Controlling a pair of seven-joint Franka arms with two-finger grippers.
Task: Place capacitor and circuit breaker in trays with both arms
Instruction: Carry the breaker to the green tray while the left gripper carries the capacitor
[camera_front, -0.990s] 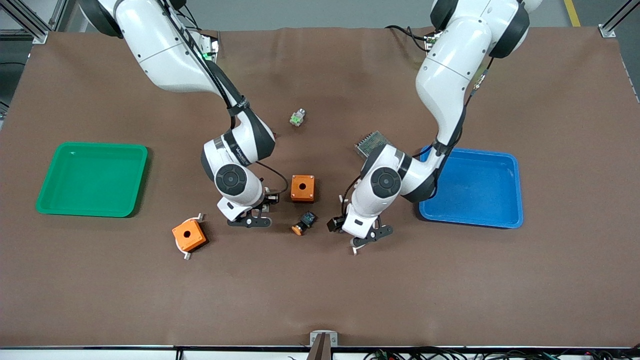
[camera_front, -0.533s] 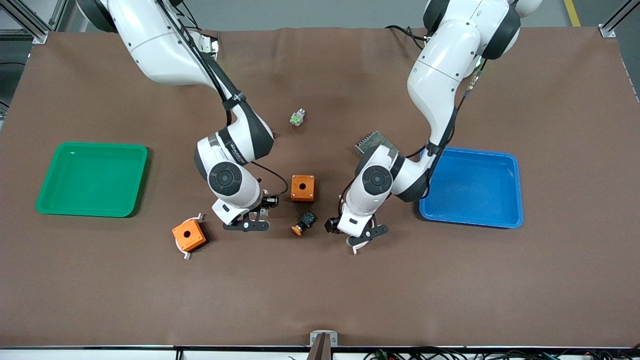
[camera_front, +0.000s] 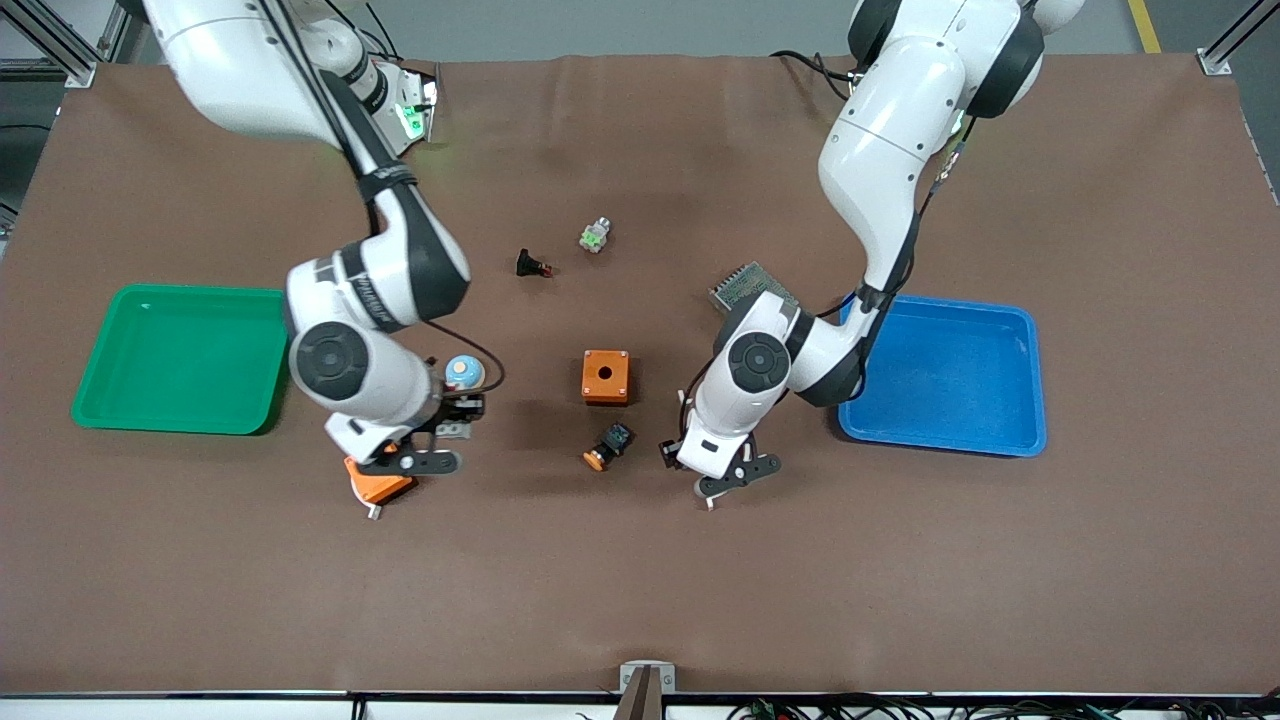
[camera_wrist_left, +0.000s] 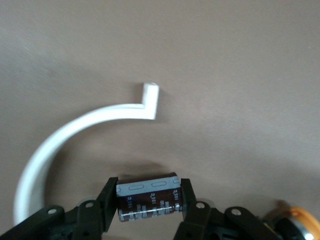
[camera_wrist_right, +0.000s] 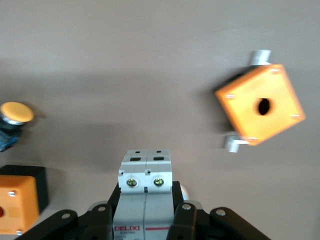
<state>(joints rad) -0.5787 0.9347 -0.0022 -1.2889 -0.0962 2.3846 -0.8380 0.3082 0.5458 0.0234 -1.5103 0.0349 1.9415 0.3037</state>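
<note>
My left gripper (camera_front: 735, 475) is shut on the capacitor (camera_wrist_left: 148, 197), a dark cylinder with light marks, low over the brown mat beside the black-and-orange push button (camera_front: 610, 445). The capacitor is hidden under the hand in the front view. My right gripper (camera_front: 408, 462) is shut on the circuit breaker (camera_wrist_right: 145, 192), a white-grey block with two screws and red print. It hangs over an orange box with white brackets (camera_front: 375, 487), which also shows in the right wrist view (camera_wrist_right: 260, 105). The breaker partly shows in the front view.
A green tray (camera_front: 180, 355) lies at the right arm's end and a blue tray (camera_front: 950, 375) at the left arm's end. Mid-table are a second orange box (camera_front: 606, 376), a small round blue-and-orange part (camera_front: 463, 372), a black red-tipped part (camera_front: 533, 266), a green-white part (camera_front: 595, 236) and a grey finned block (camera_front: 745, 283). A white curved strip (camera_wrist_left: 75, 130) lies by the capacitor.
My right arm swung toward the green tray's end with the breaker, from beside the middle orange box to over the bracketed one, uncovering the round part and the black part. My left arm barely moved.
</note>
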